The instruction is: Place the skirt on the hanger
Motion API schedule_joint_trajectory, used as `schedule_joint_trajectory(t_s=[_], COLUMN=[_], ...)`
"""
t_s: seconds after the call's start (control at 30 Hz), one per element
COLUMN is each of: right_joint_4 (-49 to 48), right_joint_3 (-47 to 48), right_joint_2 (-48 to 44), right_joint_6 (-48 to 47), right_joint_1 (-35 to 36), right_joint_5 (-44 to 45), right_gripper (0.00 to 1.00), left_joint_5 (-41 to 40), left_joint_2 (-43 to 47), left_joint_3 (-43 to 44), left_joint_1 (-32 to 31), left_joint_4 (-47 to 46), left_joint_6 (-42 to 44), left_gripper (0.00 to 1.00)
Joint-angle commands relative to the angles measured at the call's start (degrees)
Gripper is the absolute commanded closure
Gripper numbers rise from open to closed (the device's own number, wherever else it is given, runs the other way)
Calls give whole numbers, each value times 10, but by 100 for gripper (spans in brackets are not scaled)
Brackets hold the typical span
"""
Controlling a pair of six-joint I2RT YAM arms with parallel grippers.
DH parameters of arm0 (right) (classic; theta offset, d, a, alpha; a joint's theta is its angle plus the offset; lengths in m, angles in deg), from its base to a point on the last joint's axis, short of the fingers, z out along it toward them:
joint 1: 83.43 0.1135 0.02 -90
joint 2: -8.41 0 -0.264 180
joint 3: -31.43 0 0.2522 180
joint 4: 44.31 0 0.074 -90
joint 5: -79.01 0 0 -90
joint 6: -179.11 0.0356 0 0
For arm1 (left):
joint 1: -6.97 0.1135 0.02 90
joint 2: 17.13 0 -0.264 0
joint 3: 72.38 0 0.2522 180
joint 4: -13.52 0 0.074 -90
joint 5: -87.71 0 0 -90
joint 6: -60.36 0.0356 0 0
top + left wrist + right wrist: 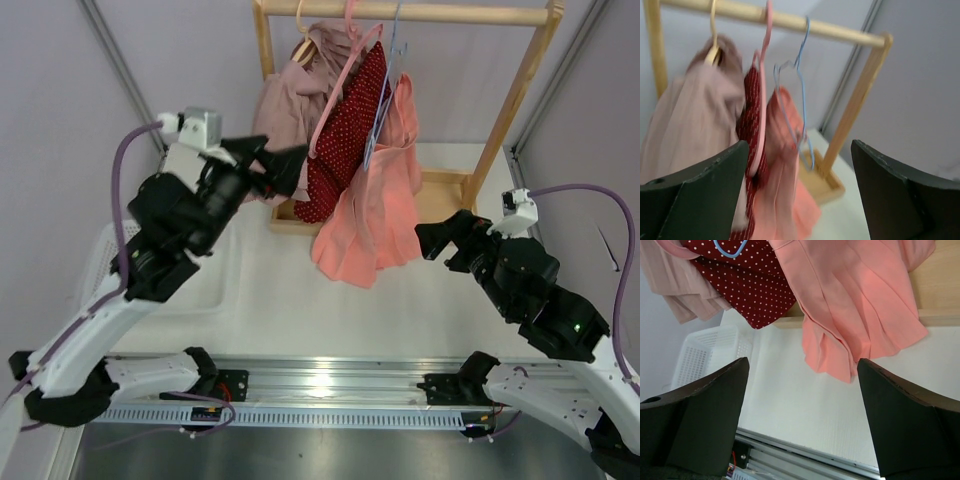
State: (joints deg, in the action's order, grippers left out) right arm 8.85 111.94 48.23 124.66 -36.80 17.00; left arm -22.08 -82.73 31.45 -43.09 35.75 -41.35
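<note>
The salmon-pink pleated skirt (375, 205) hangs from the thin light-blue hanger (392, 75), whose hook is over the wooden rail (400, 12). The skirt's hem flares just above the table. It also shows in the left wrist view (785, 165) with the hanger (790, 95), and in the right wrist view (860, 305). My left gripper (278, 165) is open and empty, raised left of the hanging clothes. My right gripper (440, 240) is open and empty, low, to the right of the skirt's hem.
A dark red white-dotted garment (345, 140) on a pink hanger (345, 60) and a mauve-pink garment (290, 110) hang left of the skirt. The rack's wooden post (515, 95) and base (445, 190) stand right. A white basket (95, 265) sits at left.
</note>
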Motion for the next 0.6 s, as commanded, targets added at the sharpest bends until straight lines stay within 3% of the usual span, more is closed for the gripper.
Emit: schedule_joint_trajectory(t_s=[0.0, 0.23, 0.57], right_joint_4=[-3, -9, -41], right_joint_3=[-4, -35, -56], right_joint_2=[-1, 4, 18], right_joint_6=[-15, -16, -4], right_joint_1=[-3, -6, -9], right_joint_5=[21, 51, 44], right_gripper=[3, 1, 1], left_joint_5=[24, -3, -8], left_joint_2=[85, 227, 267], left_joint_3=[-108, -199, -223], left_joint_1=[1, 1, 0], left_joint_4=[128, 250, 325], left_joint_6=[-58, -69, -63], left_gripper=[11, 11, 11])
